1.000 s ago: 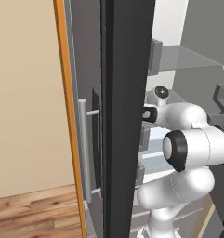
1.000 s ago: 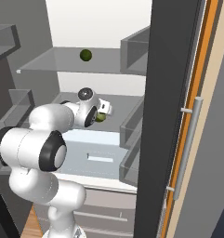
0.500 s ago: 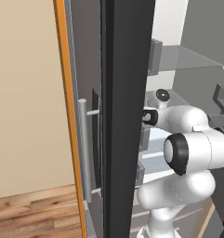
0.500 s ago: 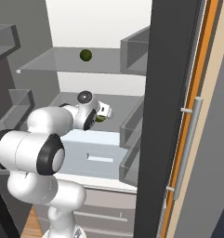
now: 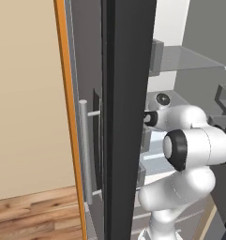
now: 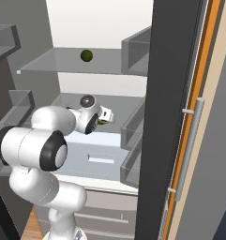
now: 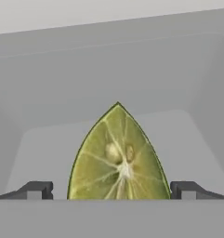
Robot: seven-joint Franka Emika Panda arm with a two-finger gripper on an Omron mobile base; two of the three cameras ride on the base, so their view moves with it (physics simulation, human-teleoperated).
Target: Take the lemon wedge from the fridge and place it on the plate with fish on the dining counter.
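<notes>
Over the last second the gripper point(image 7: 111, 190) had pushed deeper into the fridge point(image 6: 100, 33) until its wide-spread fingers straddled the lemon wedge point(image 7: 119, 158) on the middle shelf point(image 6: 128, 107), so closing looked next.

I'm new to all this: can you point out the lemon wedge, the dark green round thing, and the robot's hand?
lemon wedge point(image 7: 119, 160): hand view, on its cut face.
dark green round item point(image 6: 86, 55): right base view, its middle, on the upper glass shelf.
hand point(image 7: 111, 189): hand view, midway between the open fingertips.

Flat even rendered light, faint soft shadows, no glare, slightly soft, low-res pics
</notes>
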